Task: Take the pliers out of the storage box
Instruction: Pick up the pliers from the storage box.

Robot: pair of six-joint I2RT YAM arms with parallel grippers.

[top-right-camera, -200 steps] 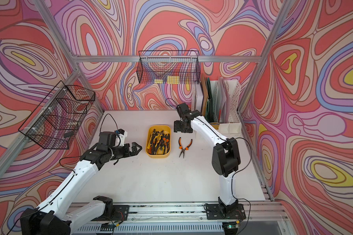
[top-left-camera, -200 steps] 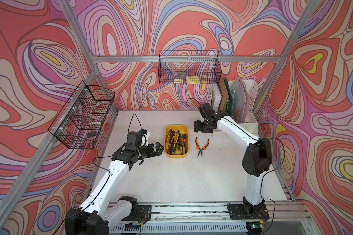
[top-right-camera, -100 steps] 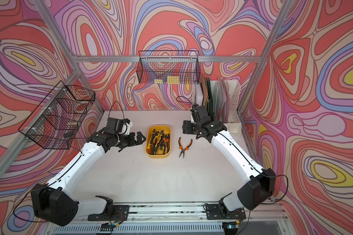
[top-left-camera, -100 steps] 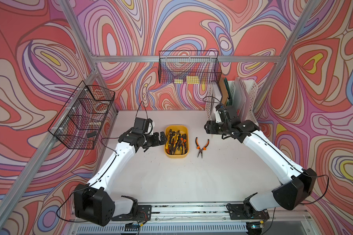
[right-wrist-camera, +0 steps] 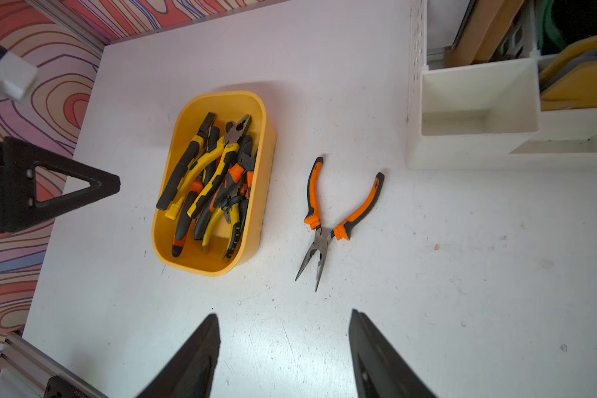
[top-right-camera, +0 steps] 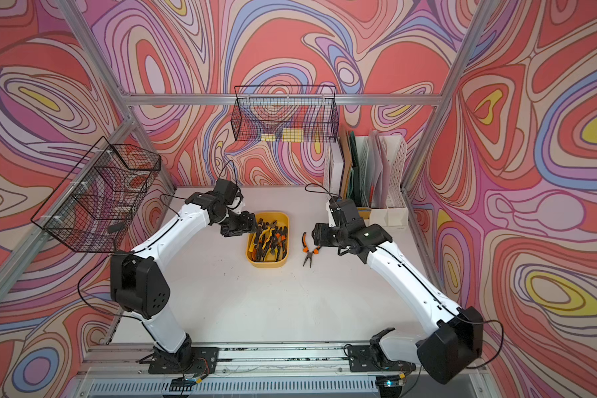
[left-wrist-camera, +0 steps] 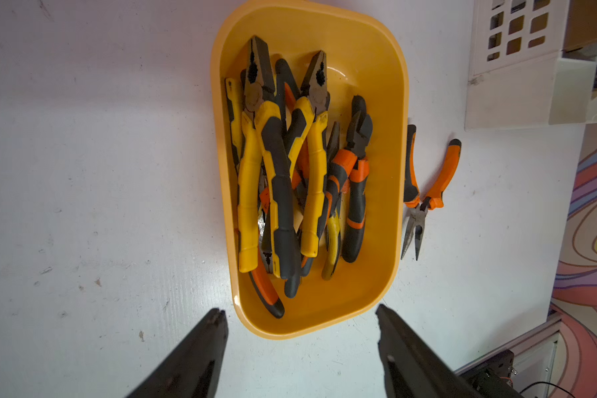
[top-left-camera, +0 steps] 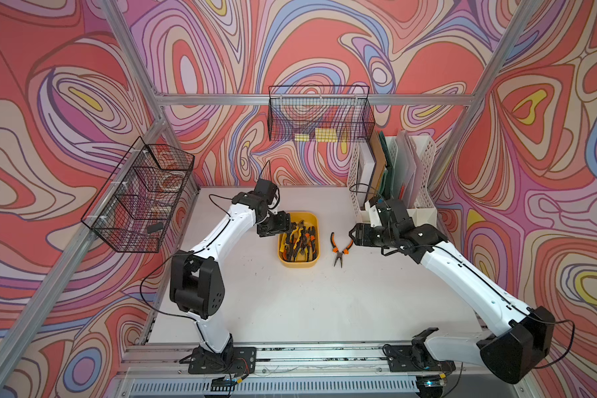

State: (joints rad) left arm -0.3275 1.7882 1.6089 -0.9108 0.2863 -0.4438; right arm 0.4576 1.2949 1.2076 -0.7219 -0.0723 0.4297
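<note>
As its fingers stand apart and empty, left pincer [left-wrist-camera: 299, 310] hangs over the storage box [left-wrist-camera: 398, 138]. Its wrist view itemises the heaped pliers [left-wrist-camera: 276, 172]: blunt-nosed yellow-and-black pairs on top, orange-and-black ones beneath and beside. Right pincer [right-wrist-camera: 284, 313], likewise apart and empty, hangs above the bare table [right-wrist-camera: 428, 275], near one loose needle-nose pair [right-wrist-camera: 324, 234] lying just beside the box, handles splayed. Only the top views show the white file rack [top-left-camera: 424, 162] whole and a wire basket [top-left-camera: 319, 117] on the back wall.
</note>
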